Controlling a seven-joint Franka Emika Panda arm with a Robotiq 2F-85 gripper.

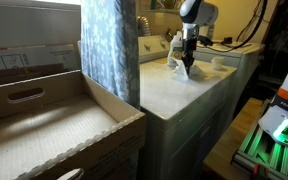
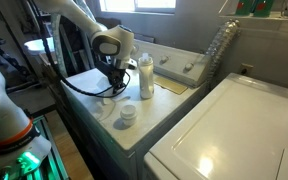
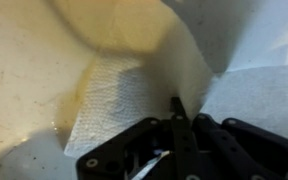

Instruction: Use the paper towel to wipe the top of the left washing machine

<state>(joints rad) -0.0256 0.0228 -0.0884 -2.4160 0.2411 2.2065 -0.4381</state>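
Note:
My gripper (image 1: 189,57) points straight down over the left washing machine's flat white top (image 1: 174,98). It is shut on the white paper towel (image 1: 184,72), which rests against the top. In an exterior view the gripper (image 2: 114,84) holds the towel (image 2: 108,97) near the machine's back left part. In the wrist view the towel (image 3: 124,90) fills part of the picture. The closed fingertips (image 3: 179,108) pinch a raised fold of it.
A white detergent bottle (image 2: 144,76) stands just beside the gripper and also shows in an exterior view (image 1: 173,45). A small white cup (image 2: 128,114) sits on the top nearer the front. A second machine (image 2: 234,130) adjoins. A cardboard box (image 1: 44,120) and a curtain (image 1: 109,45) stand nearby.

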